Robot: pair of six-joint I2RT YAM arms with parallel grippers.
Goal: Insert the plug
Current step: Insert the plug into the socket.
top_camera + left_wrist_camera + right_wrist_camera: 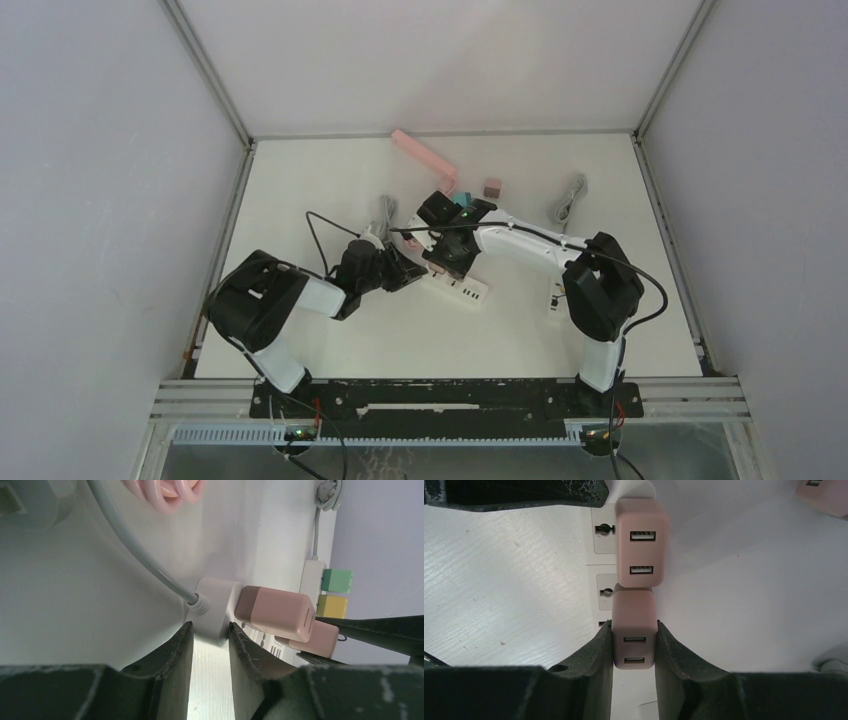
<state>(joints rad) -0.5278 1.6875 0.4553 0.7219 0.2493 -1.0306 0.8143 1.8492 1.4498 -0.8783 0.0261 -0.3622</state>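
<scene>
Between the right jaws — clenched — sits the pink plug [634, 627]; left jaws clasp the power strip [213, 611].

Dusty pinks showing against a white power strip [601, 530]
Over the strip a dusty-pink plug [634, 625] and its matching twin [643, 545] are showing; a grey cable [135, 545] is leaving the strip's end; a green adapter [336, 580] and a yellow adapter [332, 606] are showing beyond it.

- The left gripper [211, 630] clamps the end of the white power strip [214, 602] between its dark fingers [170, 655].
- A grey cable [131, 546] enters that end.
- A pink plug [276, 612] sits on the strip; a second pink plug [321, 640] is just behind it.
</scene>
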